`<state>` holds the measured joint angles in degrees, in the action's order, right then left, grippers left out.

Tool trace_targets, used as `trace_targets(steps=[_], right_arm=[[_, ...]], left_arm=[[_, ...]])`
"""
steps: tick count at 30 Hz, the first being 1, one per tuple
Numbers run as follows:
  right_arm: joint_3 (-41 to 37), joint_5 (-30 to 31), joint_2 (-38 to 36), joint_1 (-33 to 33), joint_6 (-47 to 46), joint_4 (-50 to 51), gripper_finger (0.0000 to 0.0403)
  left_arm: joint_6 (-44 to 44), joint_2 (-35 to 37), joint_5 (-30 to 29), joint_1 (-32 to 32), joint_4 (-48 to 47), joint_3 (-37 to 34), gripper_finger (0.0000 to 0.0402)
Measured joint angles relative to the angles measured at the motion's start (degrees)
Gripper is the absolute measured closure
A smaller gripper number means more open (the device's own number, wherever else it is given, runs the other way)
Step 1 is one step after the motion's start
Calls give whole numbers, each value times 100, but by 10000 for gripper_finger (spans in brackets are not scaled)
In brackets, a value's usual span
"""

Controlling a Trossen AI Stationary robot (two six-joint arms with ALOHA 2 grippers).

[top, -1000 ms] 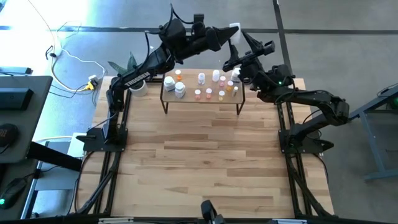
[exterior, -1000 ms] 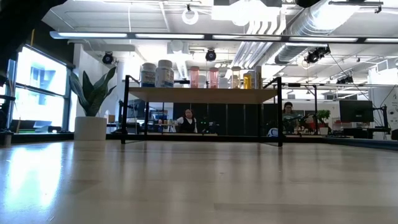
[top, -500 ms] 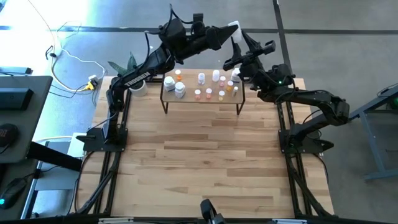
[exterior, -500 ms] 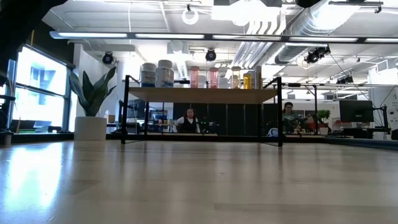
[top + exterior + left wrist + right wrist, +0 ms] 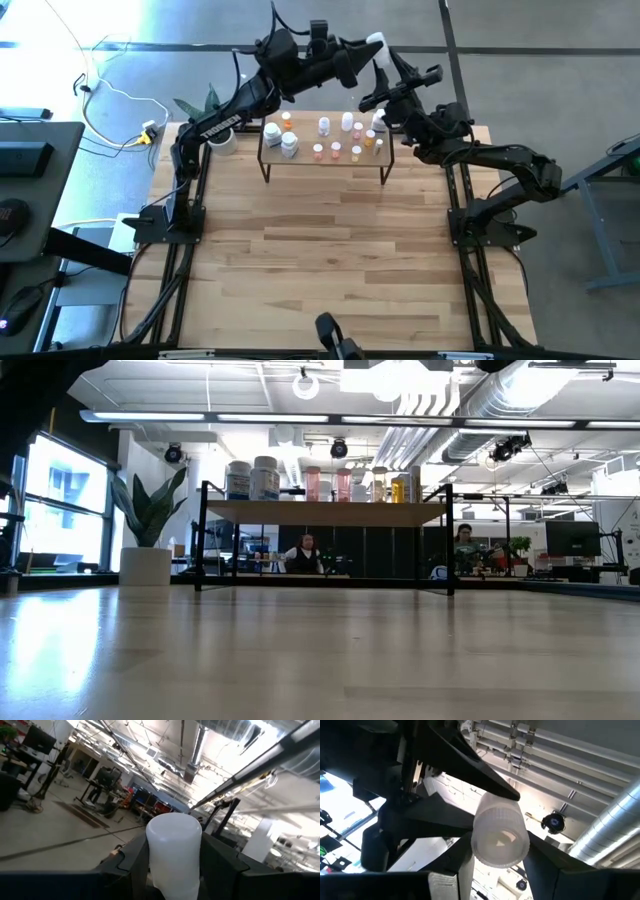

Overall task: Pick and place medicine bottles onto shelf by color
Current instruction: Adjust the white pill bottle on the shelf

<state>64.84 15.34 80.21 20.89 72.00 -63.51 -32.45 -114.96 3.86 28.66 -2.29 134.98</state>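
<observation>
The high view looks straight down on the whole desk (image 5: 330, 240) from far above, while the low view sits at desk level and looks across it into the room; both show the shelf (image 5: 325, 158) with the medicine bottles (image 5: 335, 140). Each wrist view looks very closely along its own pincer, and both share one white bottle (image 5: 174, 851), seen from opposite ends.
</observation>
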Motion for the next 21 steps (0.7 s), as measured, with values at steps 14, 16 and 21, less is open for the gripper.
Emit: trace_targets(steps=[14, 16, 21], right_arm=[[0, 149, 4, -62, -15, 139, 260], [0, 139, 4, -65, -15, 137, 252], [0, 228, 4, -187, -9, 83, 232]], left_arm=[[134, 17, 237, 132, -247, 7, 247], [106, 17, 314, 138, -247, 7, 252], [-123, 7, 510, 203, -232, 7, 264]])
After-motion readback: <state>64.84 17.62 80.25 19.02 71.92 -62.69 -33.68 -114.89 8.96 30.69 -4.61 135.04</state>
